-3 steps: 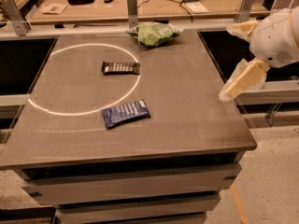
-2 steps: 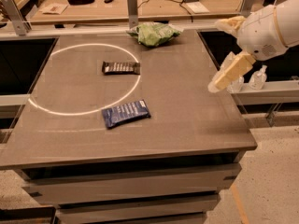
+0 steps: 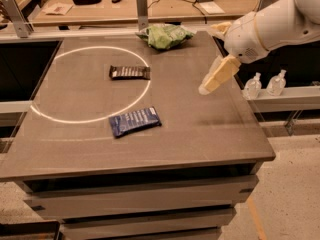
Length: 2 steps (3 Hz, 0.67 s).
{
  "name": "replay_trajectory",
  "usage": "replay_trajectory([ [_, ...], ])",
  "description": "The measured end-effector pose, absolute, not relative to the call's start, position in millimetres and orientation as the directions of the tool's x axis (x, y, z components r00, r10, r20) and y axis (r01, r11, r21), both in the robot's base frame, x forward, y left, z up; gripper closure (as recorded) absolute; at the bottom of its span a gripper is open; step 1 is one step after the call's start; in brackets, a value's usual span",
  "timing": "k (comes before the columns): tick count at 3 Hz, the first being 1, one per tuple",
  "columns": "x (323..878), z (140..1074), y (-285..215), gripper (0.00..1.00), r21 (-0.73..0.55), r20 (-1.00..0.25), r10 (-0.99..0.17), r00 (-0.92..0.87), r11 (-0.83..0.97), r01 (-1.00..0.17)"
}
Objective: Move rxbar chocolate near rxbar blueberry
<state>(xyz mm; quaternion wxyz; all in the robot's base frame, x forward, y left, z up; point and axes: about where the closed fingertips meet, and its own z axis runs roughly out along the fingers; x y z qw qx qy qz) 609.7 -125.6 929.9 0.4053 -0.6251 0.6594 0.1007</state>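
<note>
The rxbar chocolate (image 3: 129,72), a slim dark brown-black bar, lies flat on the grey table (image 3: 200,134) near the middle back, on a white ring of light. The rxbar blueberry (image 3: 135,121), a wider dark blue packet with white lettering, lies flat nearer the front, below the chocolate bar and apart from it. My gripper (image 3: 212,80), with cream-coloured fingers on a white arm, hangs above the table's right side, well to the right of both bars. It holds nothing.
A crumpled green bag (image 3: 165,35) sits at the table's back edge. Two small clear bottles (image 3: 265,84) stand on a ledge to the right of the table. A cluttered workbench (image 3: 100,4) runs behind. The table's right edge is under the arm.
My arm has swung left and inward, from beyond the table's right edge to above its right side. Both bars and the green bag have not moved.
</note>
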Motion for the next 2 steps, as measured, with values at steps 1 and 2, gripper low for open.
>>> replay_trajectory([
  [1, 627.6, 914.9, -106.1, 0.00, -0.361, -0.628, -0.773, 0.091, 0.186, -0.914],
  [2, 646.6, 906.5, -74.2, 0.00, -0.326, -0.614, -0.786, 0.078, 0.162, -0.931],
])
